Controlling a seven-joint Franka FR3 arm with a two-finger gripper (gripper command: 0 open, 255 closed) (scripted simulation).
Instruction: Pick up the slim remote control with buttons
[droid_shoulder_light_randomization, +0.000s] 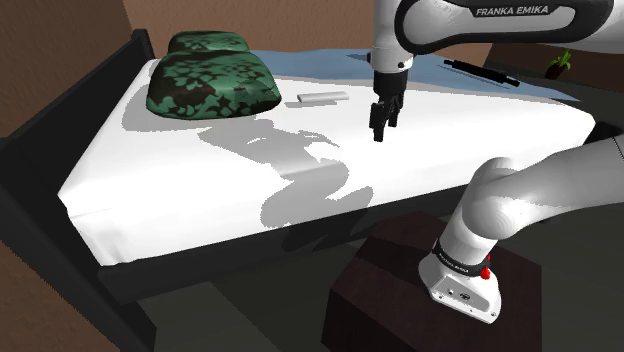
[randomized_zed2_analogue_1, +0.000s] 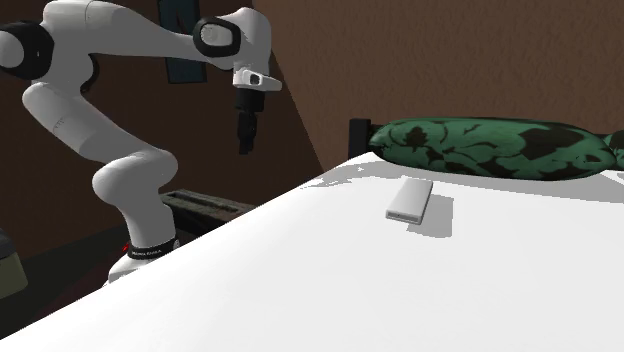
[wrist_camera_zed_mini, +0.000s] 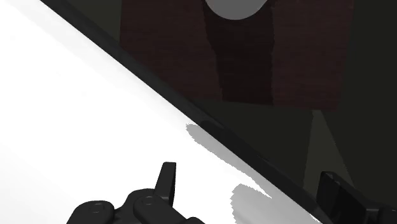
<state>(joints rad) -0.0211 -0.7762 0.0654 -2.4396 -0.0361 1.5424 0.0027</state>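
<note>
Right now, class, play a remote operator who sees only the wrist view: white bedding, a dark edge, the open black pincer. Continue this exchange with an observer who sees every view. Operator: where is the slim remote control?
Observer: The slim pale grey rectangular remote lies flat on the white bed, near a green patterned pillow without touching it.
Operator: And where am I relative to it?
Observer: The black pincer hangs above the bed, to the shoulder view's right of the remote, apart from it.
Operator: Anything that I might mistake for it?
Observer: A slim black object lies further to the shoulder view's right, beyond the pincer.
</note>
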